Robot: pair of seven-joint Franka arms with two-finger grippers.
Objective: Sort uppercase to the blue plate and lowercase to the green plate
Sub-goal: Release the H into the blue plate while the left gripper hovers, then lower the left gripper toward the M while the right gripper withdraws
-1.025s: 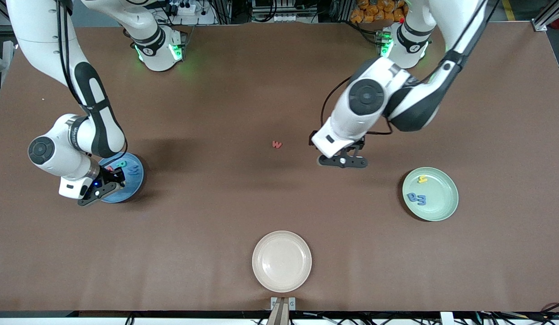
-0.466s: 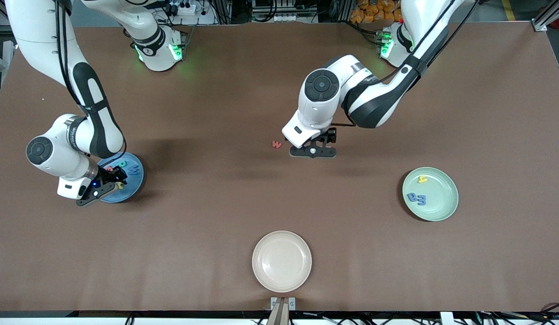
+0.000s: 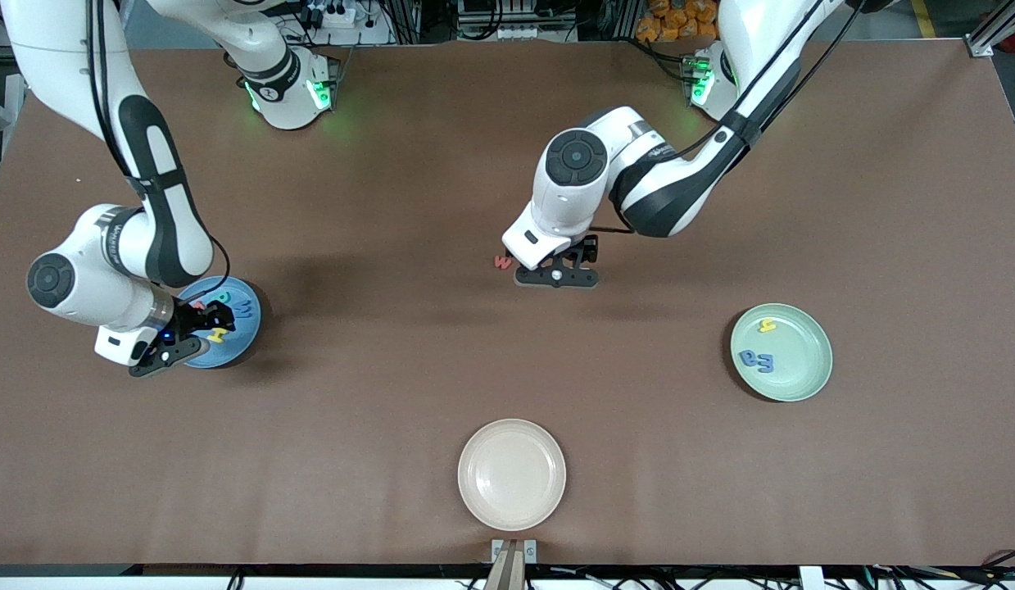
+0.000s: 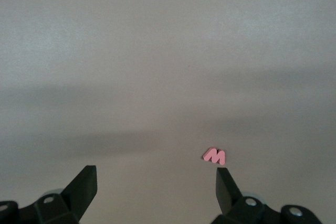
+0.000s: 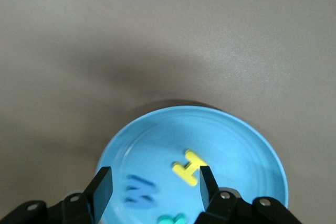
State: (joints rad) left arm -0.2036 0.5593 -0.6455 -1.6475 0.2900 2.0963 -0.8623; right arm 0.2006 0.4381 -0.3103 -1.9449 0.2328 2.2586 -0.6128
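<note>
Left claw point(image 3: 556, 276), frame centre, wide apart, empty, over worktop point(image 3: 392, 205) beside red m point(image 3: 502, 261). Right claw point(image 3: 197, 328) parted, empty, over blue plate point(image 3: 243, 332), mid-left; yellow H point(image 5: 189, 167) lies in plate.

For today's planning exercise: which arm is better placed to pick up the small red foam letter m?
Left. The open left gripper hangs right beside the small red foam letter m; the right gripper is over the sky-blue plate.

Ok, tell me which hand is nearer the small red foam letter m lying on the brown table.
Left. The left hand hangs open right beside the small red foam letter m; the right hand is open over the round sky-blue plate at the right arm's end.
</note>
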